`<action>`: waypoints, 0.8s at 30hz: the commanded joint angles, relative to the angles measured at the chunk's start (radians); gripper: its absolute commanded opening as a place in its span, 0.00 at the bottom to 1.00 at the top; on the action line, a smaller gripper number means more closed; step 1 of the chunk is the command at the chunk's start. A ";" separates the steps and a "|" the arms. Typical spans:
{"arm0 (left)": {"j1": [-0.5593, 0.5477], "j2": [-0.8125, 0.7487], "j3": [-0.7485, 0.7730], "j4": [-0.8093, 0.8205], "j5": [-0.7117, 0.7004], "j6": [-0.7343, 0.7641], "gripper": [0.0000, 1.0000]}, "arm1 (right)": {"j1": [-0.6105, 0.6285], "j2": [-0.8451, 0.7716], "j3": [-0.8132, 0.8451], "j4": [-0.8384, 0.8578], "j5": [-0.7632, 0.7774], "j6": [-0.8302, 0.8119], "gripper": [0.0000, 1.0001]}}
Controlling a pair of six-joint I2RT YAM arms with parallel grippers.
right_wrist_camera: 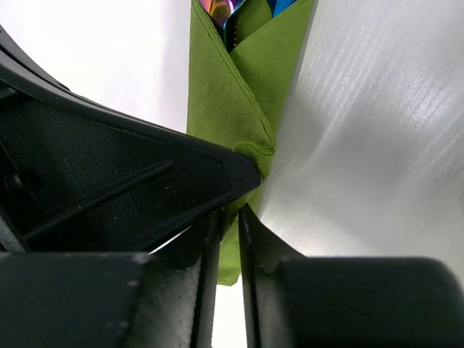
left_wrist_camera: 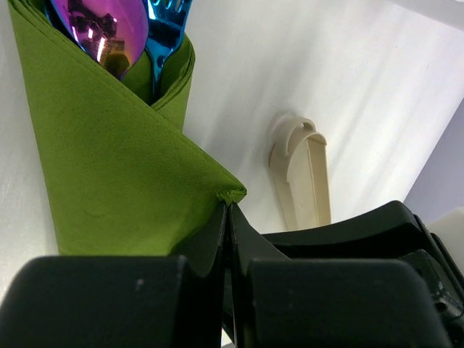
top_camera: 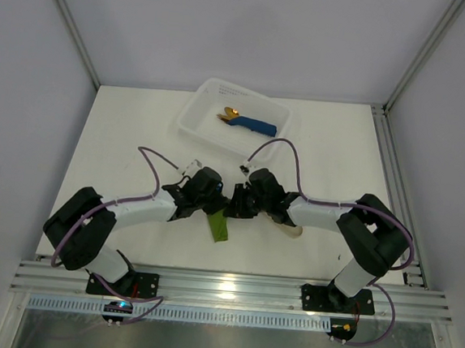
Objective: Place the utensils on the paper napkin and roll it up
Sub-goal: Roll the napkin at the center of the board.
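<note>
The olive-green paper napkin (top_camera: 219, 225) lies folded into a narrow wrap at the middle front of the table, between my two grippers. It also shows in the left wrist view (left_wrist_camera: 109, 167) and in the right wrist view (right_wrist_camera: 239, 101). The iridescent utensils (left_wrist_camera: 119, 25) stick out of its far end; they also show in the right wrist view (right_wrist_camera: 225, 11). My left gripper (left_wrist_camera: 230, 206) is shut on the napkin's folded corner. My right gripper (right_wrist_camera: 230, 214) is closing on the napkin's edge from the other side.
A beige rounded oblong piece (left_wrist_camera: 304, 174) lies on the table right of the napkin, partly under the right arm (top_camera: 293, 228). A white bin (top_camera: 201, 110) at the back holds a blue rolled napkin with gold cutlery (top_camera: 249, 124).
</note>
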 commanded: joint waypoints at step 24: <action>-0.018 -0.011 0.142 -0.129 0.006 0.170 0.24 | -0.004 -0.025 -0.003 0.087 0.078 0.031 0.04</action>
